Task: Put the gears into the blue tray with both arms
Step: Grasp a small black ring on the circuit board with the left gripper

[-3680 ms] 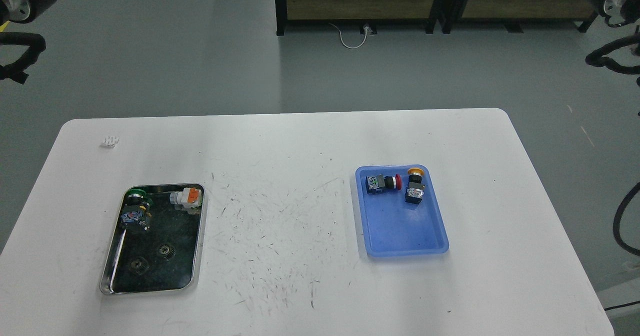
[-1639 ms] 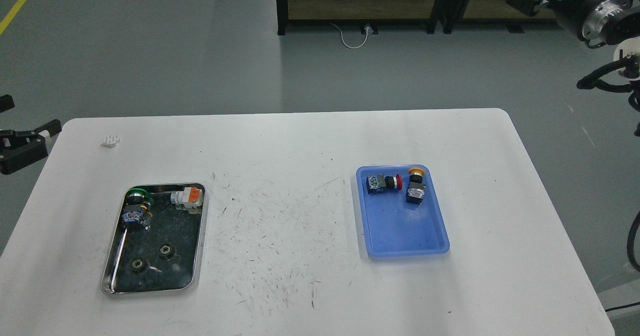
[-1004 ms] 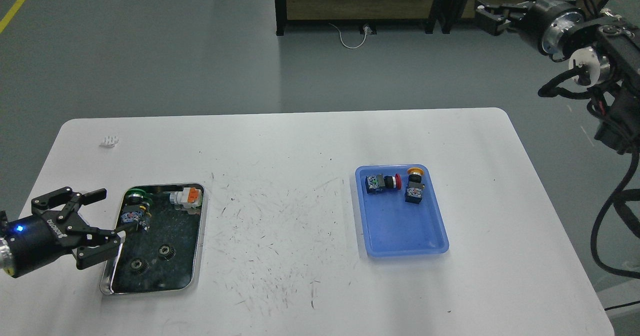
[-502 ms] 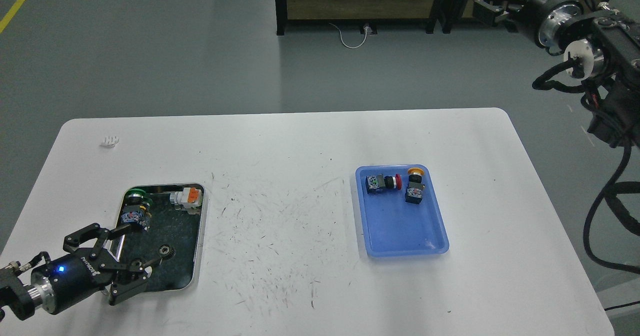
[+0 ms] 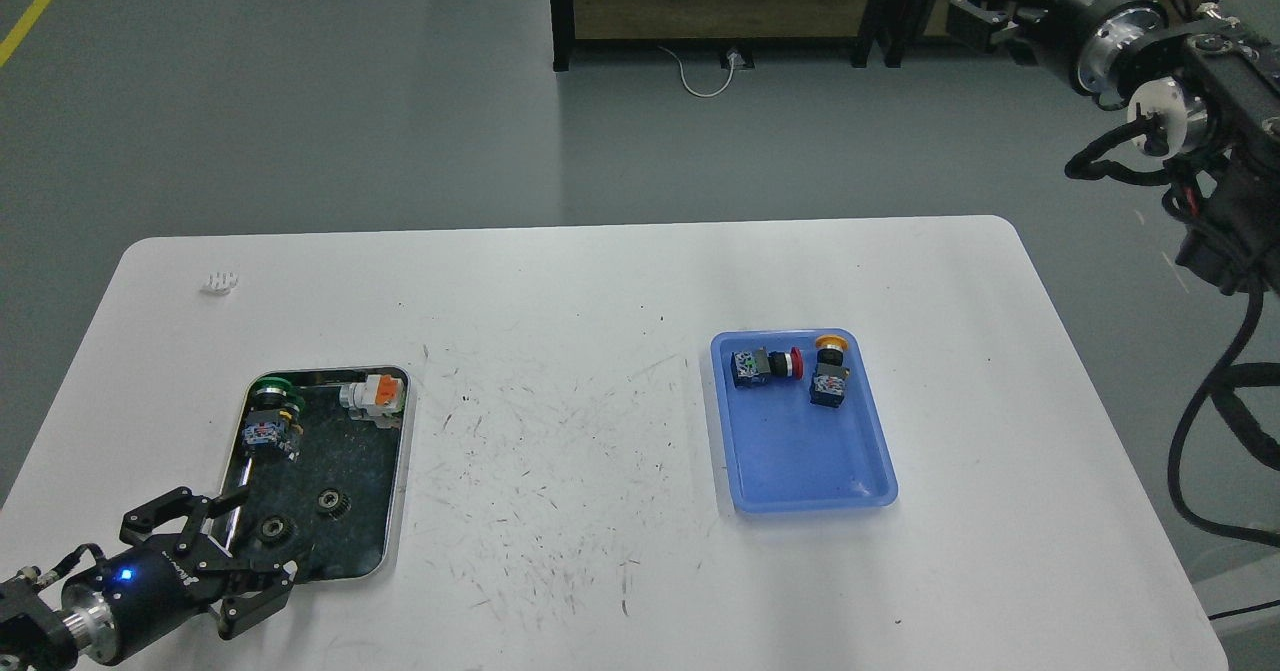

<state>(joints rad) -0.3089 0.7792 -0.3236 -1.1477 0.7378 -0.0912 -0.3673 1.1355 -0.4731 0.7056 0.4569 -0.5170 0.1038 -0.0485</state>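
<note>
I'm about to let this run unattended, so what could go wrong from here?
The left gripper hangs open at the steel tray's near left rim; closing could catch the rim or shove the tray. The two gears are small, dark on a dark bottom and close together, so a grasp may slip or nudge the other. The right gripper is far from the blue tray.
</note>
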